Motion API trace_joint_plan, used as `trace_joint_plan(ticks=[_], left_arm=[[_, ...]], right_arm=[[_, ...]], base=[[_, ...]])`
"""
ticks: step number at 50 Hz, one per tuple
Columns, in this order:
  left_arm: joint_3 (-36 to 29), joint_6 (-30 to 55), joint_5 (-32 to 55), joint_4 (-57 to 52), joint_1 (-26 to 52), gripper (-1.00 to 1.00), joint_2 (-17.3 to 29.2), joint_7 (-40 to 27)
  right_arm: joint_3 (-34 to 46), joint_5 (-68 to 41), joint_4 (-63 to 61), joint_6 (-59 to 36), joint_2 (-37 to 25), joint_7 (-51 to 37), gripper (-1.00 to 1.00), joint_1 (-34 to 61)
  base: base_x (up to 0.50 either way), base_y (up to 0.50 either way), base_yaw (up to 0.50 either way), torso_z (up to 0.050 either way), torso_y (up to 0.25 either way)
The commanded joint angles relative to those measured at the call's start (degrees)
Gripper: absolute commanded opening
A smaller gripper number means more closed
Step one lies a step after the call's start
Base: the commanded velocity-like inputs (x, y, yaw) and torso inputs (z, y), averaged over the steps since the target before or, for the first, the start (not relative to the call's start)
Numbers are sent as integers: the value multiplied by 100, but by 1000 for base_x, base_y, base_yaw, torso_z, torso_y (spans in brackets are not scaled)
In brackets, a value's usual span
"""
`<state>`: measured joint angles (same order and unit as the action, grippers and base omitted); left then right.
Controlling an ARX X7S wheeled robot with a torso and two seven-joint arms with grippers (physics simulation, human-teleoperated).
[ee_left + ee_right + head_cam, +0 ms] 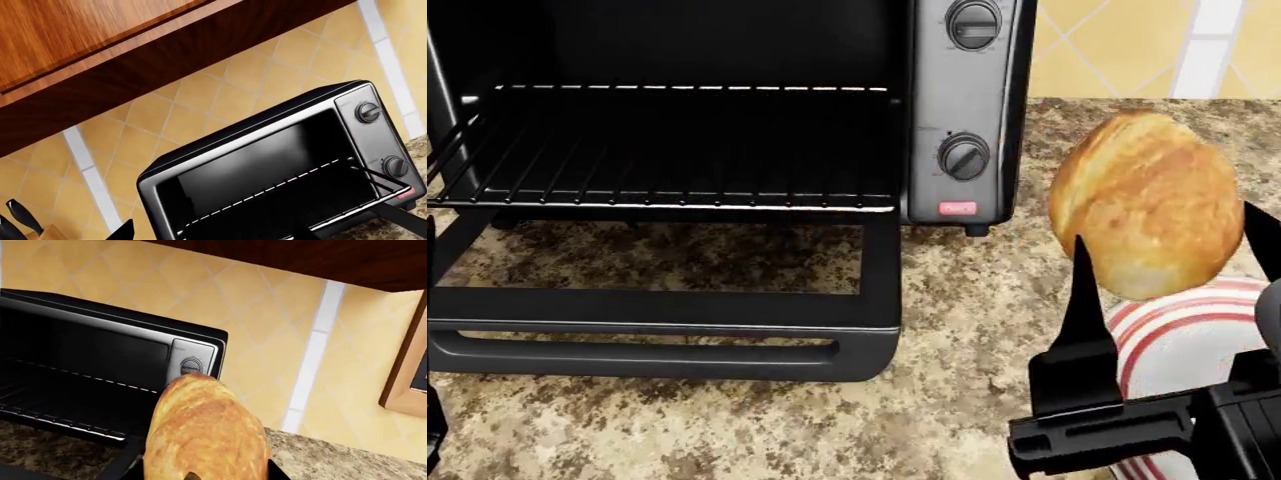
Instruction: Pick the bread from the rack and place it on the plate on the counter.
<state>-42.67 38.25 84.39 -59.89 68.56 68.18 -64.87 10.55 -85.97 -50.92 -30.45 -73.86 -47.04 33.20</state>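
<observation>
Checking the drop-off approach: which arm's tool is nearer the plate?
Right. The right tool holds the bread just above the plate. The left tool barely shows at the head view's far left edge, across the toaster oven's open door.

Below the bread [1148, 205], the plate [1174, 330] is mostly hidden by the right gripper [1168, 270] and the head view's edge.

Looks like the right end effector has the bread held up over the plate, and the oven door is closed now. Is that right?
Not quite. The toaster oven door is open, folded down flat onto the counter, as the head view shows, with the rack bare inside. The rest holds: the right end effector grips the bread above the plate.
</observation>
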Motion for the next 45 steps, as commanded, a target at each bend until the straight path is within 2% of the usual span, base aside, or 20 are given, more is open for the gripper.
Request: trace_joint_plan(ticks=[1,3,5,8,16,23,33,45], left_arm=[[-249,-201,-139,0,73,100,75,25],[-324,-252,-211,1,53,100,80,39],[-376,-303,-241,2,71,100,107,56],[-460,-360,-272,1,114,100,120,59],[-692,-468,-305,2,291,100,176,53],[-874,-458,-243,2,503,100,151,-4],[-1153,-576,-278,-1,687,100,195,-33],[-1358,-601,-269,17,851,100,157,-81]], right_arm=[[-1117,-262,-246,687,-1272,-431,-100,-1500],[-1694,-449,-271,370,-1238,-500,-100,-1866],[-2791,-735,-249,-511,-826,-457,-100,-2287],[-3721,-978,-194,-1328,-464,-364,-100,-2634],[-4347,-999,8,-2096,-152,-153,-100,-2956],[-4562,-772,211,-2450,89,102,-100,-3175],[-4387,-147,488,-2564,419,467,-100,-3367],[-3304,396,838,-2243,506,658,-100,-2954]], base=[[0,0,0,0,0],[0,0,0,0,0],[0,0,0,0,0],[0,0,0,0,0],[0,0,0,0,0],[0,0,0,0,0],[0,0,0,0,0],[0,0,0,0,0]])
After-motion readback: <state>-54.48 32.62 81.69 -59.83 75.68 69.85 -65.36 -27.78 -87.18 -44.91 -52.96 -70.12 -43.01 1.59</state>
